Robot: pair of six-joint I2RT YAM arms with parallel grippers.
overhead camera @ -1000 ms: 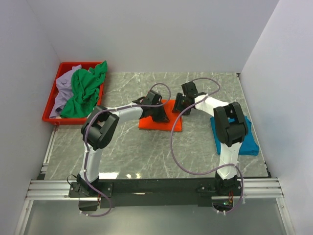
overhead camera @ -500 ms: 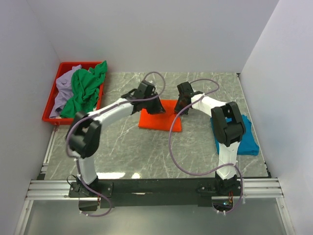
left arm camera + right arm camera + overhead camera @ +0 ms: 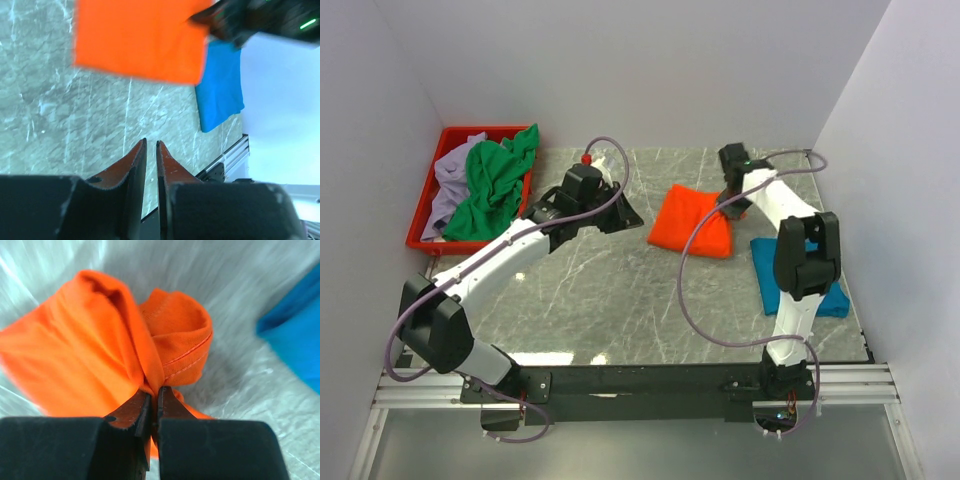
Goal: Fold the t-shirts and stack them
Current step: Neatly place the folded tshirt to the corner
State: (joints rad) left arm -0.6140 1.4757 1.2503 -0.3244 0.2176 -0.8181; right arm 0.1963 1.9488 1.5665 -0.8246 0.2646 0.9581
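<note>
Fingers of the right gripper [image 3: 153, 390] clamp a bunched fold of the orange t-shirt [image 3: 75, 355], which the wrist view shows. Overhead, that arm reaches far forward, with the shirt just beside the teal t-shirt [image 3: 800, 285]. The left gripper [image 3: 151, 145], nearly closed and empty, hangs above the table [image 3: 620, 300].

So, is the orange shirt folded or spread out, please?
Folded: the orange shirt is a compact bundle, its edge pinched by the right tool.
</note>
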